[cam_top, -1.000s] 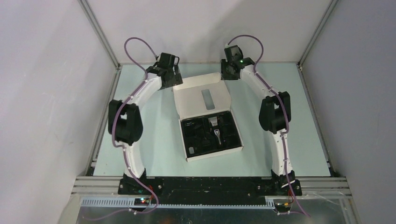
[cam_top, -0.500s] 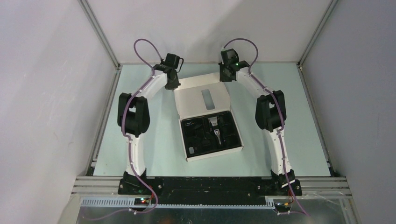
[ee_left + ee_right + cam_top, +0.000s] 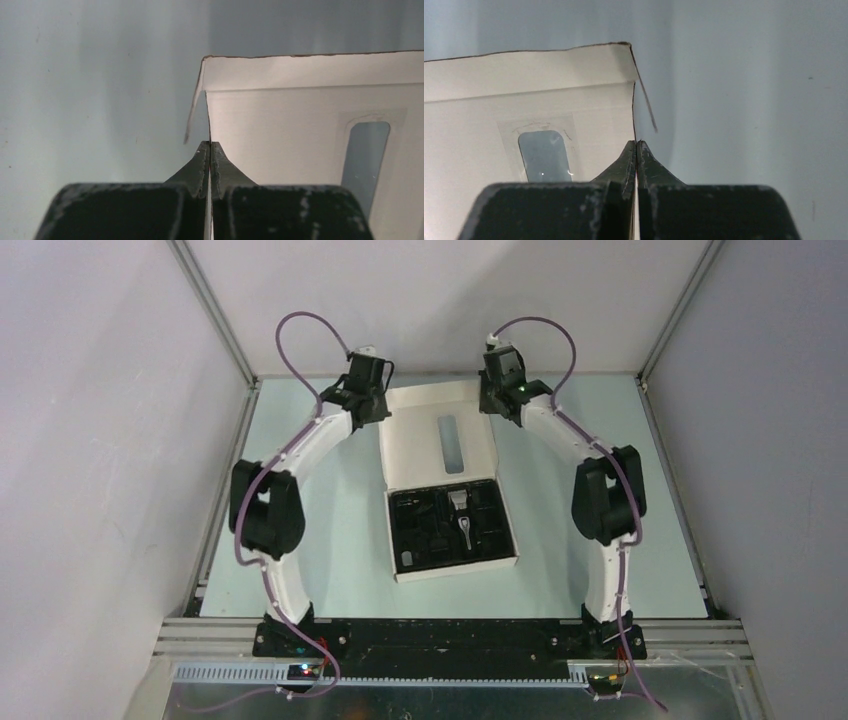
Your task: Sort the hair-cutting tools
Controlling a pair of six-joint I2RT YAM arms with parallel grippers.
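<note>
The hair-cutting tools lie in the black tray [image 3: 410,525] of an open white box at the table's middle. A silver-grey clipper [image 3: 459,503] shows in the tray, and the black accessories around it are hard to tell apart. The box's lid [image 3: 420,455] stands behind the tray, raised, with a window [image 3: 450,445] cut in it. My left gripper [image 3: 379,416] is shut on the lid's left edge [image 3: 209,120], beside its side flap [image 3: 195,102]. On the lid's right edge [image 3: 634,110], my right gripper [image 3: 492,406] is shut. Both pairs of fingers pinch thin white card.
Grey walls and metal frame rails close in the pale green table [image 3: 320,540] on three sides. Both arms arch out and round the box toward the back wall. Purple cables loop above the wrists.
Both grippers have shut on the lid's side edges. The lid now stands straighter and squarer behind the tray than a second ago. Both arms' elbows have shifted.
</note>
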